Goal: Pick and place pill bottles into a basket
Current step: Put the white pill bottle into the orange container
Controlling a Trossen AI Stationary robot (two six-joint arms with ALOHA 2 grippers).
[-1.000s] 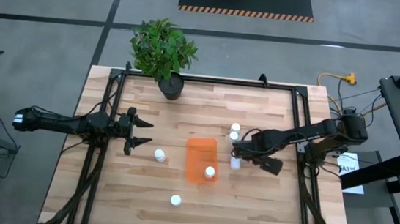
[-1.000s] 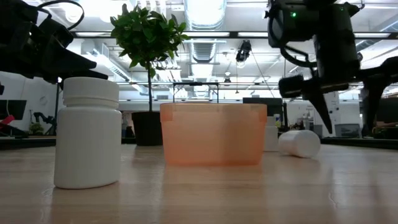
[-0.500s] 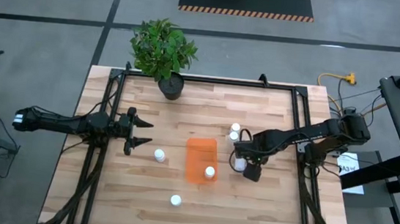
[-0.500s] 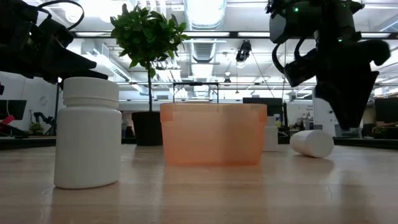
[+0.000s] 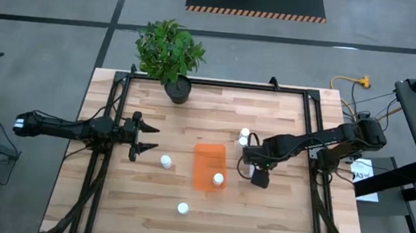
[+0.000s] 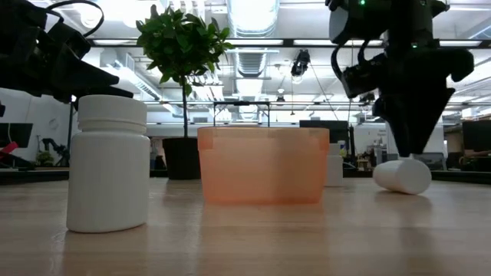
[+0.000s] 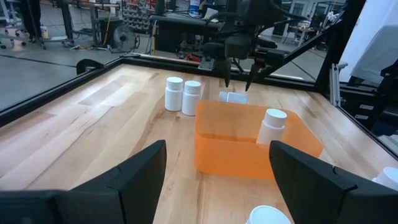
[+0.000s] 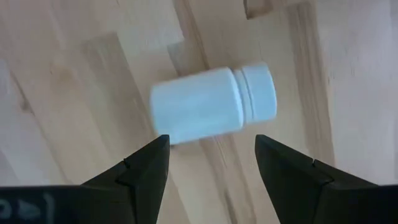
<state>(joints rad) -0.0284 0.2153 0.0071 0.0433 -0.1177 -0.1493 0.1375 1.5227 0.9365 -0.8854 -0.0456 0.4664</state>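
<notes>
Beside the translucent orange plastic basket (image 5: 208, 165), right gripper (image 8: 210, 163) hovering spread over a toppled white cylindrical pill bottle (image 8: 213, 104). Risking rolling it away across the wooden counter (image 5: 275, 215) by closing off-centre. Left gripper (image 5: 139, 137) waiting spread, well apart.

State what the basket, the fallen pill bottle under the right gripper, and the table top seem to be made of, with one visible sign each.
Basket: translucent orange plastic; light shows through its wall.
Fallen pill bottle: probably matte white plastic; opaque, ridged cap.
Table top: pale wood; planks with visible grain.

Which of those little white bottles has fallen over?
The bottle lying on the wood right under the right gripper, just right of the orange basket. Every other bottle stands upright, cap up, including the one inside the basket.
</notes>
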